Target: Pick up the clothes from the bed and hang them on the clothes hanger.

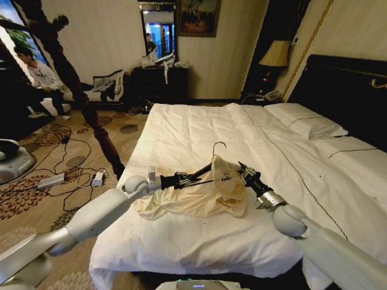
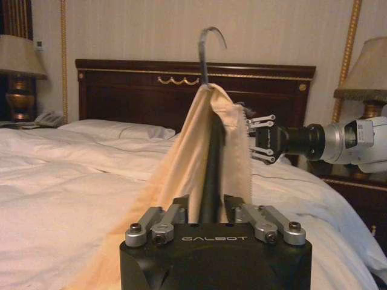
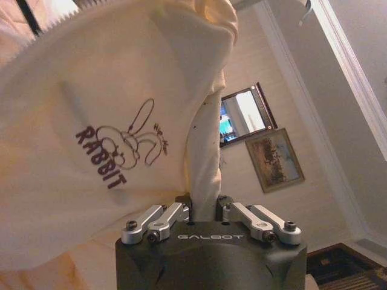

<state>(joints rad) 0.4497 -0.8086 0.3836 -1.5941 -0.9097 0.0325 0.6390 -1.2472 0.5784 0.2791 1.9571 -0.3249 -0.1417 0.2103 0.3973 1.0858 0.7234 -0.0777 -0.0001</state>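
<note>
The cream clothes (image 1: 199,198) lie partly on the white bed (image 1: 181,130), with the collar end lifted over the black clothes hanger (image 1: 204,171). The hanger's metal hook (image 1: 219,145) sticks up above the fabric. My left gripper (image 1: 195,177) is opening around the hanger's black bar (image 2: 211,151), and the shirt (image 2: 227,139) is draped over it. My right gripper (image 1: 242,174) is on the other side, shut on a fold of the shirt (image 3: 204,163) beside the printed rabbit label (image 3: 118,154). The left wrist view shows the right gripper (image 2: 249,139) at the fabric's edge.
White pillows (image 1: 305,124) and the dark headboard (image 1: 344,90) lie at the right. A bedside lamp (image 1: 275,54) stands behind them. Left of the bed is patterned carpet with cables and a power strip (image 1: 51,180), and a dark slanted post (image 1: 91,115).
</note>
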